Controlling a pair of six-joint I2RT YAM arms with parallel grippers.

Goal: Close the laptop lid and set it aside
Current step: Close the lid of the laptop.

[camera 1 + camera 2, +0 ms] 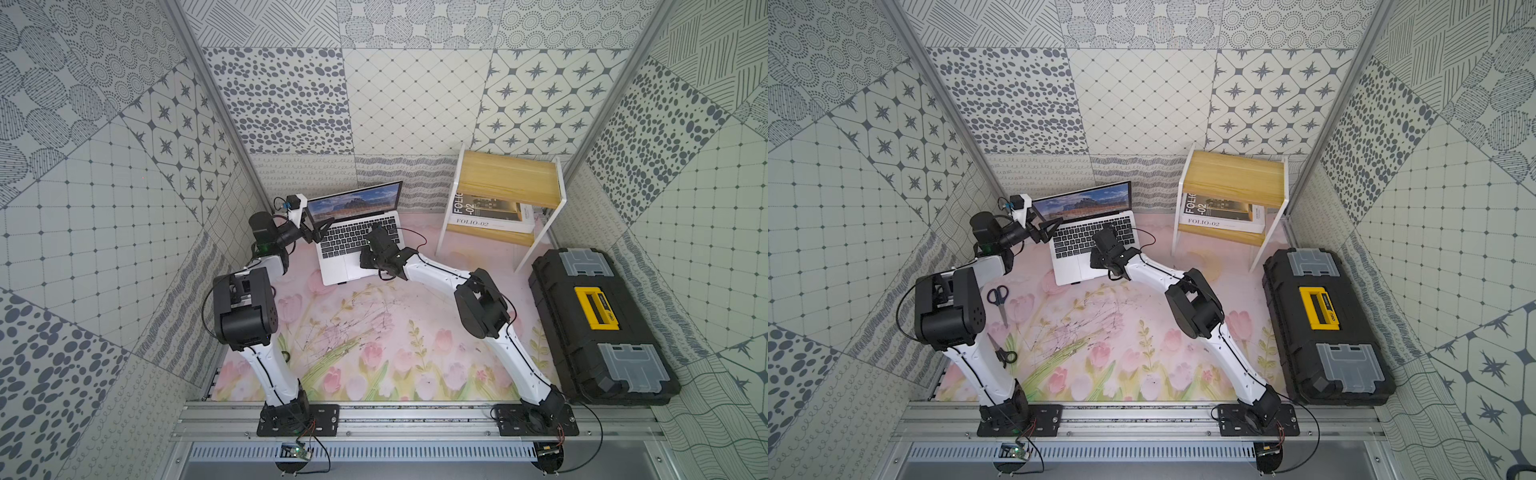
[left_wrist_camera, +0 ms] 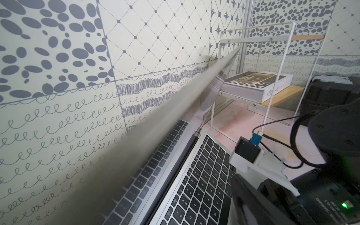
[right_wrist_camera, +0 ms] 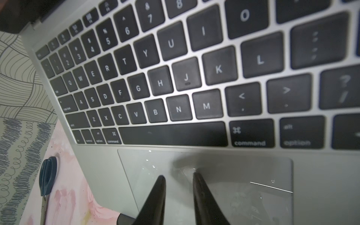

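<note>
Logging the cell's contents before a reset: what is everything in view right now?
laptop: 1, silver, open, back of mat
shelf: 1, white frame, wood boards, back right
book: 1, dark cover, lower shelf board
toolbox: 1, black, yellow handle, right side
blue-handled scissors: 1, mat's left side
black-handled scissors: 1, mat's left front
mat: 1, pink floral, covers tabletop
left claw: 1, black, at left edge of laptop lid
right claw: 1, black, over trackpad

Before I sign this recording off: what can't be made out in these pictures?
- Thin silver laptop lid: blurred in the left wrist view; its outer shell faces away in both top views.
- Right gripper over the grey trackpad: contact unclear; from above its own wrist hides it.
- Blue-handled scissors: blades cut off by the right wrist view's edge.
</note>
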